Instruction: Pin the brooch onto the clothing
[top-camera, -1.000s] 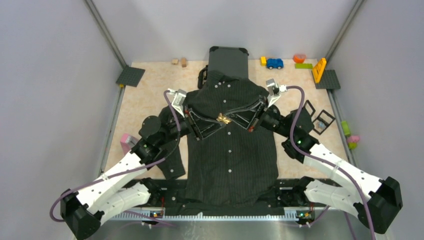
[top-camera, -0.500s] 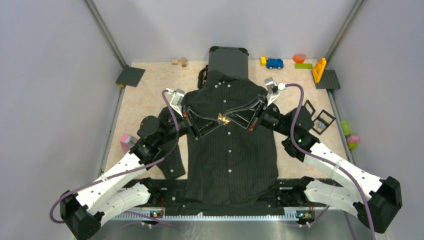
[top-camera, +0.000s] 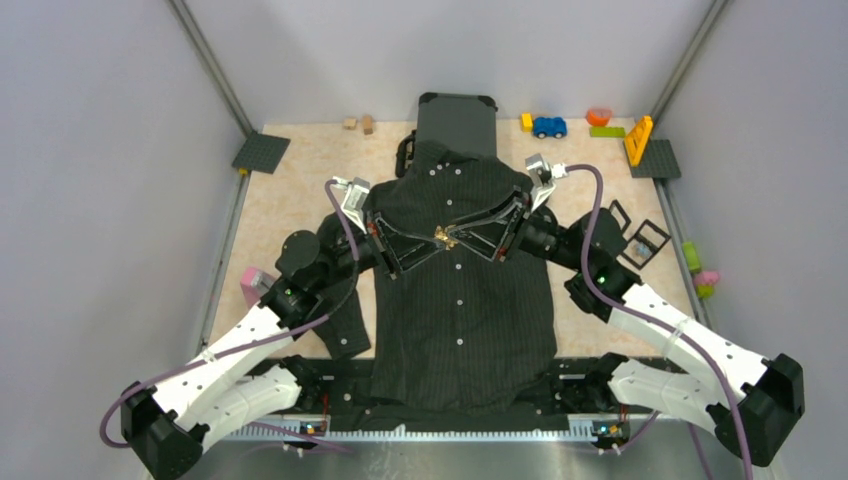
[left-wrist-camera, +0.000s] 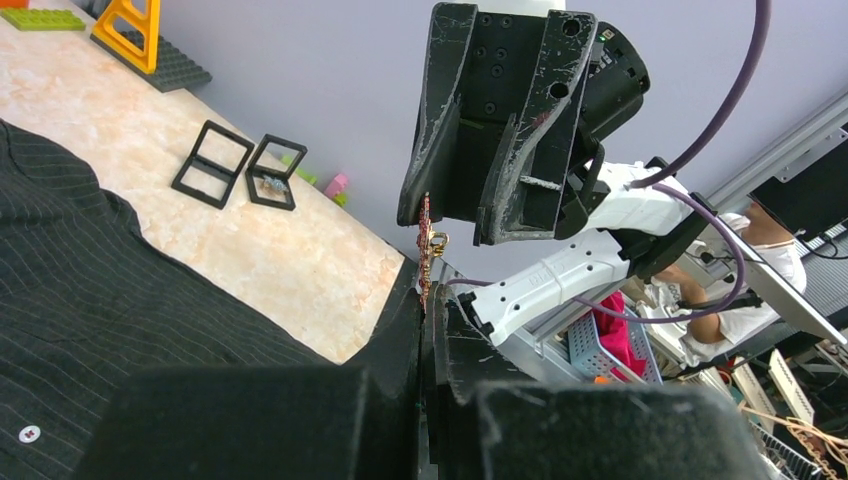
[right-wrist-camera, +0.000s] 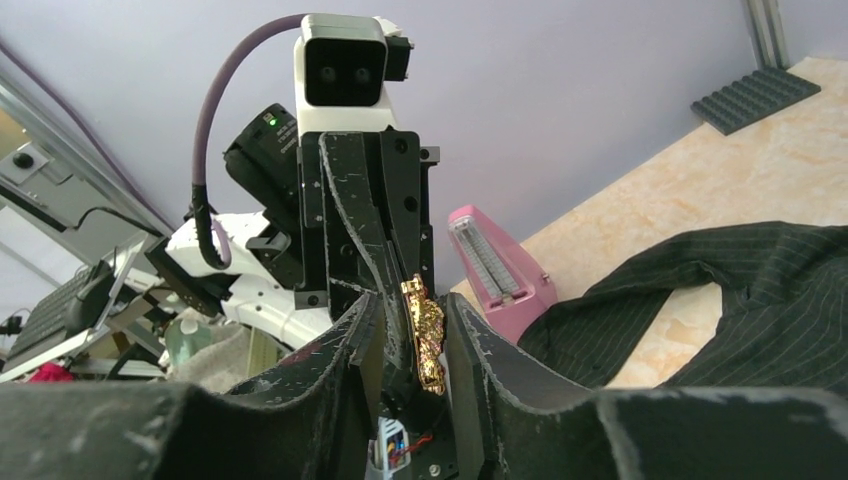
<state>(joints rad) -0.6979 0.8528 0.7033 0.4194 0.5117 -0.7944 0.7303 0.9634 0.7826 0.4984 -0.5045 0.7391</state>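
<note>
Brooch (right-wrist-camera: 425, 345) gripped by the left hand (left-wrist-camera: 425, 305); right hand (right-wrist-camera: 412, 302) apparently released beside it.

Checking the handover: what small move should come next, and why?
Probably close the right gripper on the brooch again: its jaws stand apart on either side of it, while the left gripper is clamped on it above the shirt.

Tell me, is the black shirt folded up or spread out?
Spread out. The shirt lies front up, its whole button row showing down the middle, one sleeve out to the side.
</note>
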